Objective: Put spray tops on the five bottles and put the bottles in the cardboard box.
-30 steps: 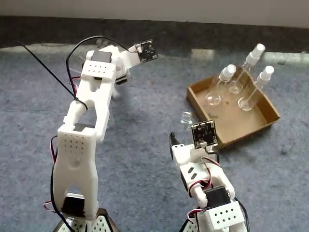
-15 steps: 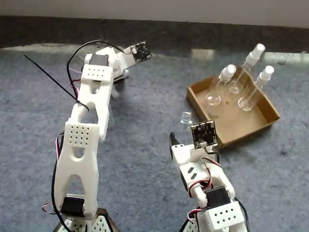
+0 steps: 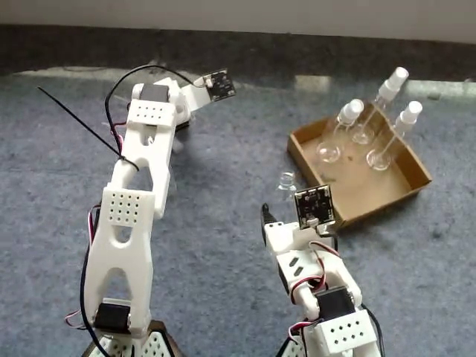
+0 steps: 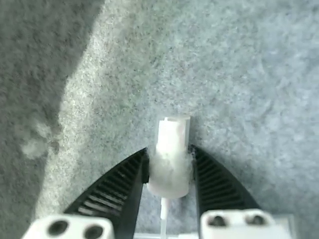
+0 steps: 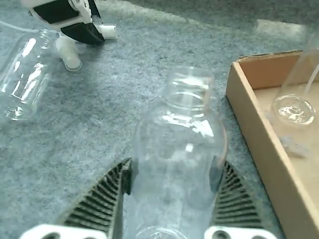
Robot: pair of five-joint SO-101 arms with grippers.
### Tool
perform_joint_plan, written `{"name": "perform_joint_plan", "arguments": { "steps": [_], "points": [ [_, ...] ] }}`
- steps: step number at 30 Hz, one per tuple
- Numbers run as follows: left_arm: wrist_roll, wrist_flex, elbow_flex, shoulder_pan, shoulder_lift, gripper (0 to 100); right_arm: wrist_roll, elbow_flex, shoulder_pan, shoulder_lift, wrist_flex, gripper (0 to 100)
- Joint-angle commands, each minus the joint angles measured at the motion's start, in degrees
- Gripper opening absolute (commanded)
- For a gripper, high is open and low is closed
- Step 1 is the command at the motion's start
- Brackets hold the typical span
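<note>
Left gripper [image 4: 168, 151] is closed tight on a white spray top [image 4: 172, 137]. Its arm has sunk slightly and drifted toward the left of the high view in the last second. Right gripper [image 5: 174, 172] clasps an uncapped bottle [image 5: 182, 134] near frame centre, just beside the cardboard box [image 3: 387, 202], which holds 3 capped bottles [image 3: 349, 119]. Bringing top to bottle looks like the next step.

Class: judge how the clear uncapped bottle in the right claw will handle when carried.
The bottle looks smooth and glossy, so it may slip in the right claw. It appears empty, so it is probably light. Being round-bodied, it would likely roll if dropped on its side.
</note>
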State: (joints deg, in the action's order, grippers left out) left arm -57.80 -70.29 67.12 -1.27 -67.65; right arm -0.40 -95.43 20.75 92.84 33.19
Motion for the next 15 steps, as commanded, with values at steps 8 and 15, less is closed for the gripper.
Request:
{"name": "perform_joint_plan", "arguments": {
  "steps": [8, 15],
  "points": [
    [5.6, -10.1, 19.9, 1.5, 2.2, 0, 0.1, 0.0, 0.2, 1.0, -2.0, 12.6],
    [8.8, -24.5, 27.9, 3.6, 6.0, 0, 0.1, 0.0, 0.3, 1.0, -2.0, 12.6]
  ]
}}
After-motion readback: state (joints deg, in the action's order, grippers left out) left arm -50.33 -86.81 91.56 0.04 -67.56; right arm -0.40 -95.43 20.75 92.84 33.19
